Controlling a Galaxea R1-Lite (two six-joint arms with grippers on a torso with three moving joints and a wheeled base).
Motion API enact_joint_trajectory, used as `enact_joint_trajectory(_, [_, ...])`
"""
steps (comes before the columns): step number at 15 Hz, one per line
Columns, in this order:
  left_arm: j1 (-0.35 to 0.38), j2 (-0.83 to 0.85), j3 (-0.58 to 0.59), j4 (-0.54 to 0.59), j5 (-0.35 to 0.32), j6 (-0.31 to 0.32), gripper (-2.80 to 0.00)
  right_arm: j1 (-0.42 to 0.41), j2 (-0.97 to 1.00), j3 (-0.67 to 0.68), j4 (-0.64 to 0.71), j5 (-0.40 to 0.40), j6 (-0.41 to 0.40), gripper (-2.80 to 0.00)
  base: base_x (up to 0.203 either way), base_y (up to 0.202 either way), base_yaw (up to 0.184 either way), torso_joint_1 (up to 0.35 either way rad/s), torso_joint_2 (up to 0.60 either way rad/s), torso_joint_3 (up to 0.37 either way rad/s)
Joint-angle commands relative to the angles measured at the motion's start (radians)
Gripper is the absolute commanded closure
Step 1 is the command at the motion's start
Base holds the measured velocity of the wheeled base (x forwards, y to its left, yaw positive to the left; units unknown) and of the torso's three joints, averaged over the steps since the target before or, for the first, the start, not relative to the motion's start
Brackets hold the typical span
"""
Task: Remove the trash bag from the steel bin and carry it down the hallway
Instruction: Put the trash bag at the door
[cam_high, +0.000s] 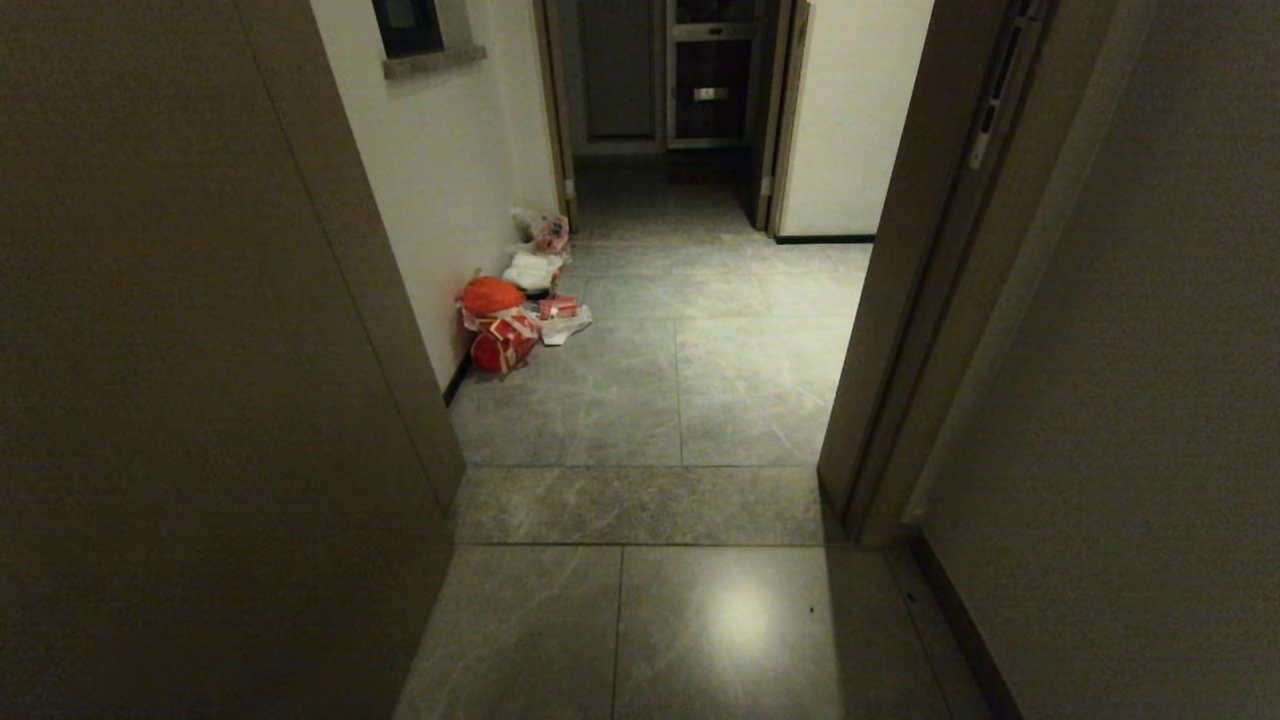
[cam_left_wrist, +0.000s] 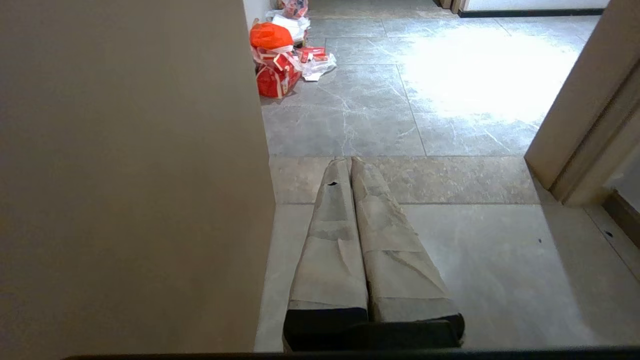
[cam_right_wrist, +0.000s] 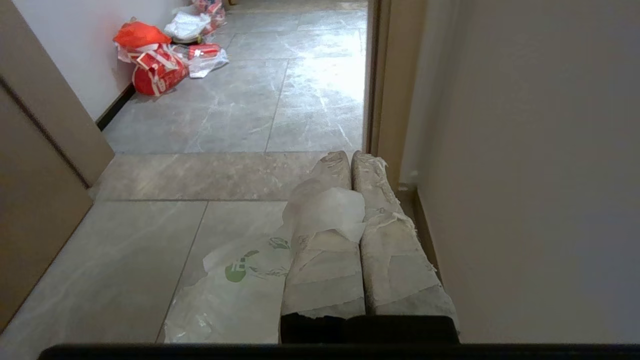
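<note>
In the right wrist view my right gripper (cam_right_wrist: 351, 157) is shut on the trash bag (cam_right_wrist: 235, 280). A fold of the thin whitish plastic is pinched between the taped fingers (cam_right_wrist: 325, 260) and drapes over one of them. The rest hangs beside it, with green print showing through. In the left wrist view my left gripper (cam_left_wrist: 349, 161) is shut with nothing in it, hanging over the floor. The hallway (cam_high: 700, 380), with grey marble-veined tiles, lies ahead through a doorway. The steel bin is out of view. Neither arm shows in the head view.
An orange-red bag (cam_high: 492, 296), a red-and-white bag (cam_high: 503, 345) and white bags (cam_high: 533, 270) lie against the hallway's left wall. A brown panel (cam_high: 200, 400) stands close on the left. A door frame (cam_high: 900, 350) and a wall close the right. A dark door (cam_high: 710, 90) ends the hallway.
</note>
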Motion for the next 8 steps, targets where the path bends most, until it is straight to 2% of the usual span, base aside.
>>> enact_joint_trajectory(1, [0.0, 0.0, 0.002, 0.0, 0.0, -0.001, 0.0, 0.0, -0.001, 0.003, 0.0, 0.0, 0.0, 0.0, 0.189, 0.0, 0.001, 0.005, 0.01, 0.0])
enact_joint_trajectory(8, [0.0, 0.0, 0.002, 0.0, 0.0, 0.001, 0.0, 0.0, -0.002, 0.003, 0.0, 0.0, 0.0, 0.0, 0.193, 0.0, 0.001, 0.005, 0.0, 0.002])
